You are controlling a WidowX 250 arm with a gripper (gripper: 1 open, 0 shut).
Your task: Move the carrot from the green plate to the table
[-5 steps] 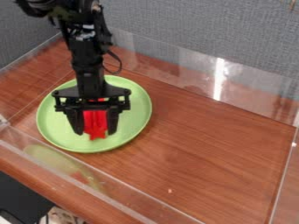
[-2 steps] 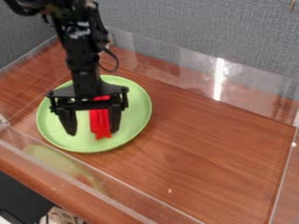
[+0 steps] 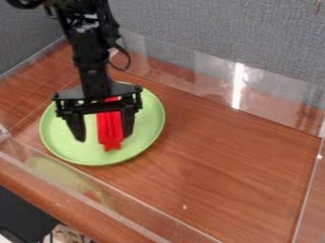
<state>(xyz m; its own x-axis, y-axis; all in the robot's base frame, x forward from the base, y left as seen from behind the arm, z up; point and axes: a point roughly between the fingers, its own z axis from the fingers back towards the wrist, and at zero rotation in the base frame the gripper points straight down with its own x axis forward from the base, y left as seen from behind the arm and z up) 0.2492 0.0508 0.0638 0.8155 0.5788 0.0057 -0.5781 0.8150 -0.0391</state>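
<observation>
The carrot (image 3: 112, 131), a bright red bar, lies on the green plate (image 3: 57, 136) at the left of the table (image 3: 229, 161). My gripper (image 3: 105, 123) points straight down over the plate, open, its two black fingers (image 3: 76, 124) standing wide on either side of the carrot. The red bar sits between the fingers, nearer the right one; neither finger visibly presses on it. The arm covers the plate's middle and back.
Low clear acrylic walls (image 3: 241, 81) border the tabletop on all sides. A grey fabric backdrop stands behind. Bare wood stretches to the right of the plate and toward the front wall.
The fingers have spread from close around the carrot to wide apart. The carrot stays lying on the plate. The hand has hardly shifted.
</observation>
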